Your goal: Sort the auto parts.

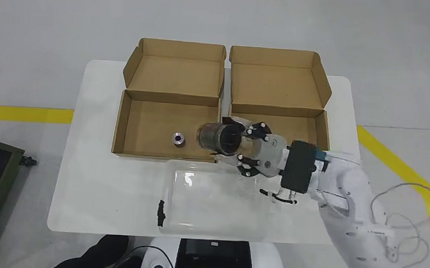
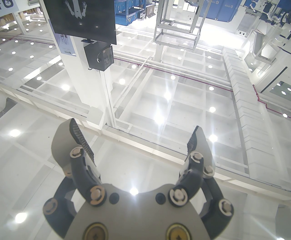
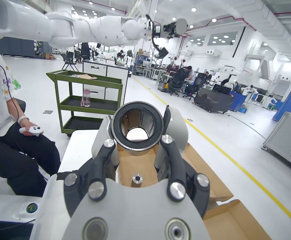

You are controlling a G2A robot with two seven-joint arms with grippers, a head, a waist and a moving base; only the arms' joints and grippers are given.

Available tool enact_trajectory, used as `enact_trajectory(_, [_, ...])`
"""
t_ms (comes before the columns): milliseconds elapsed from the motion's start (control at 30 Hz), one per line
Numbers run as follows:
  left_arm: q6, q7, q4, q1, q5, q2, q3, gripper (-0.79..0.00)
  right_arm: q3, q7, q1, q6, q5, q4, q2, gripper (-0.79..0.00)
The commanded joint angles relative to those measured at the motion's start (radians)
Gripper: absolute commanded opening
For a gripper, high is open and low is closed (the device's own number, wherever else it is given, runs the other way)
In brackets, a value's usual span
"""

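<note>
my right gripper (image 3: 137, 130) is clamped on the big steel cylinder (image 1: 211, 137), one finger on each side of its wall, so the part lies on its side with the open bore facing back toward the wrist. gripping across the round body like that should stop it rolling out. it hangs over the near right corner of the left cardboard box (image 1: 120, 122), well above the floor, where a small silver bushing (image 1: 177, 138) already sits. that tells me metal round parts belong there, and the right box (image 1: 323, 129) is for something else. the clear tray (image 1: 196, 206) in front looks like the supply, with a small black piece (image 1: 160, 213) at its left edge. my left gripper (image 2: 135, 126) points at the ceiling, spread wide with nothing in it, parked clear of the work.
</note>
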Motion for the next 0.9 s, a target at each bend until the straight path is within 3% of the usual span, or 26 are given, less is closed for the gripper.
enact_trajectory(0, [0.0, 0.0, 0.0, 0.0, 0.0, 0.0, 0.0, 0.0, 0.016, -0.022, -0.011, 0.002, -0.002, -0.009, 0.002, -0.785])
enact_trajectory(367, [0.0, 0.0, 0.0, 0.0, 0.0, 0.0, 0.0, 0.0, 0.045, -0.1, -0.02, -0.011, -0.001, -0.01, 0.006, -0.785])
enact_trajectory(867, [0.0, 0.0, 0.0, 0.0, 0.0, 0.0, 0.0, 0.0, -0.135, 0.054, 0.019, -0.014, -0.117, 0.142, -0.005, -0.785])
